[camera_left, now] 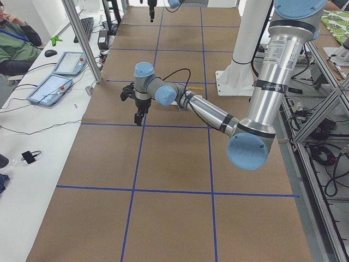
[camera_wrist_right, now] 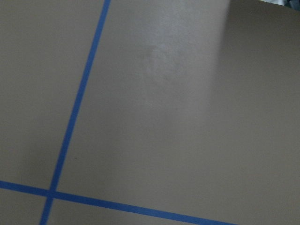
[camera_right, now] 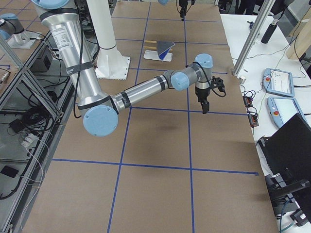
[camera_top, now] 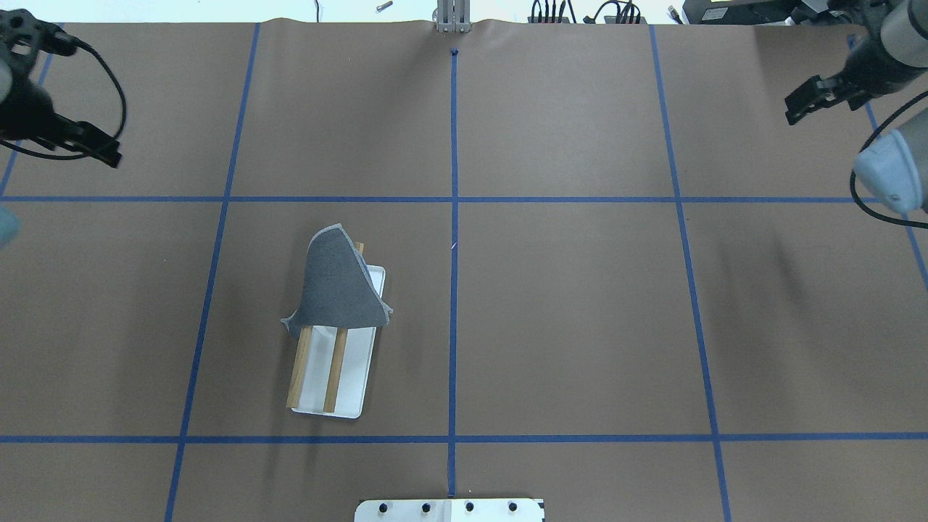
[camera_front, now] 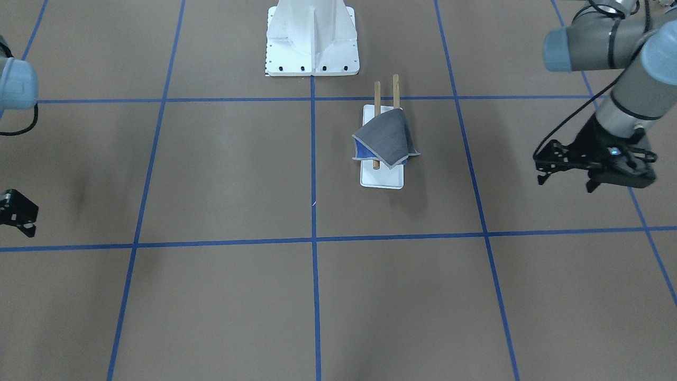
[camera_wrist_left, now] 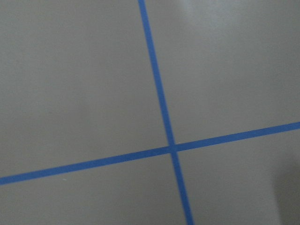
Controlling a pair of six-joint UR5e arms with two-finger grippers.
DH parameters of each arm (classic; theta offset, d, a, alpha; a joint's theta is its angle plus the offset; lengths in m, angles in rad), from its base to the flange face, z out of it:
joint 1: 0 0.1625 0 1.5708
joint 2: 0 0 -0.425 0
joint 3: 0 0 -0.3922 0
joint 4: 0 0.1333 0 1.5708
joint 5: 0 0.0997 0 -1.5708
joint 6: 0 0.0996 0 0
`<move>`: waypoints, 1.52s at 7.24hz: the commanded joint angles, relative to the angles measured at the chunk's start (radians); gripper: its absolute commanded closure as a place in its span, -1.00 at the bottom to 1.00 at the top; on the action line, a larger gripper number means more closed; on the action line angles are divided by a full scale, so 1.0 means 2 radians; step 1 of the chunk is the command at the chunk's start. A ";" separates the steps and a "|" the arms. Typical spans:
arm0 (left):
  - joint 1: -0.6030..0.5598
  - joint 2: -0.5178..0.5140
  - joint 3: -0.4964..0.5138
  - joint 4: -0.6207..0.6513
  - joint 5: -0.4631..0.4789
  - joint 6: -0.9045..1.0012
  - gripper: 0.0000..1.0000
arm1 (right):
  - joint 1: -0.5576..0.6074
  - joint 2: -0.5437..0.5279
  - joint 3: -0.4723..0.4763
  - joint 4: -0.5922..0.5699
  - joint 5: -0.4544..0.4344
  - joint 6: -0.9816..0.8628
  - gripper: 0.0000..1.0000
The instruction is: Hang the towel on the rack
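"Towel (camera_top: 337,286) location, from your end?"

"I have it on the rack (camera_top: 355,362), about 8 o'clock from the middle of my overhead view. It's draped over both wooden rods (camera_top: 335,370) at their 12 o'clock end, dark grey face up. The front camera shows a sliver of blue underside."

"Hands?"

"My left gripper (camera_front: 565,181) hangs well apart at 10 o'clock overhead, jaws spread wide, nothing between them. The right gripper (camera_top: 806,101) is out at 2 o'clock with nothing in it that I can see. It's spread wide too. Both wrist cameras give me only brown table (camera_wrist_left: 70,70) and blue tape (camera_wrist_left: 159,108)."

"What worries you?"

"The drape looks lopsided to me. One corner peaks toward 12 o'clock by the rod tips, and two others droop unevenly off the 3 and 9 o'clock sides. The rods are round and look smooth, so I doubt they grip soft cloth well. A nudge could slide it off the end. The base (camera_front: 382,179) is a thin flat white plate and looks light. If I went in to tidy and the gripper caught a rod, I'd expect the rack to skid or tip."

"Cloth itself?"

"Limp, finely textured, with a pale stitched border. It tents over the rods rather than lying flat."
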 commanded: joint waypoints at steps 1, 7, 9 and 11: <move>-0.119 0.014 0.027 0.082 -0.019 0.155 -0.98 | 0.059 -0.068 -0.001 -0.001 0.007 -0.107 -1.00; -0.269 0.113 0.106 0.072 -0.090 0.347 -0.98 | 0.173 -0.115 -0.004 -0.088 0.047 -0.257 -1.00; -0.284 0.139 0.073 0.114 -0.082 0.345 -0.98 | 0.172 -0.128 -0.006 -0.083 0.048 -0.251 -1.00; -0.283 0.165 0.012 0.112 -0.082 0.347 -0.98 | 0.172 -0.130 -0.005 -0.083 0.052 -0.251 -1.00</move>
